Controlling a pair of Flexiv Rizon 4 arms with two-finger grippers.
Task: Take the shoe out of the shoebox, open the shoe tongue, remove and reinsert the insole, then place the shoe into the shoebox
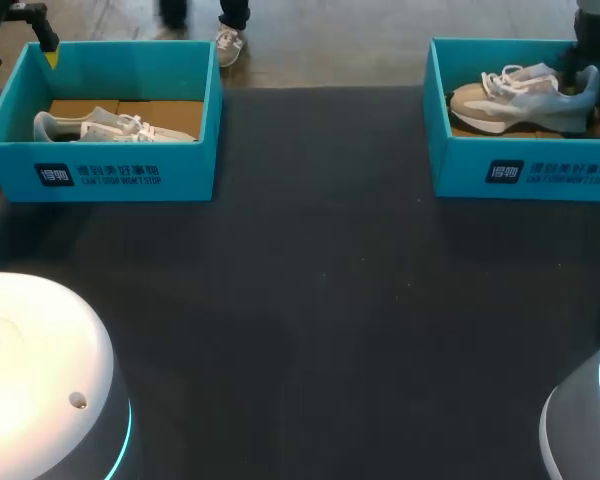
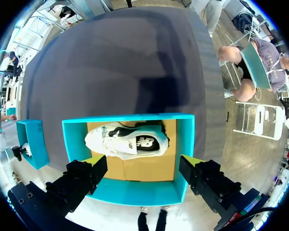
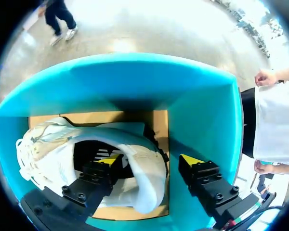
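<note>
R fingers are apart, one at the opening of the shoe & one just behind its heel, shoe lying long-ways in its shoebox, toe end away; L fingers apart too, well away.

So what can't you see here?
- Part of the insole: in the right wrist view a finger of the right gripper sits in front of it.
- The underside of the left shoe: in the head view it is behind the front wall of the left box.
- Most of the right arm: in the head view the edge cuts it off.
</note>
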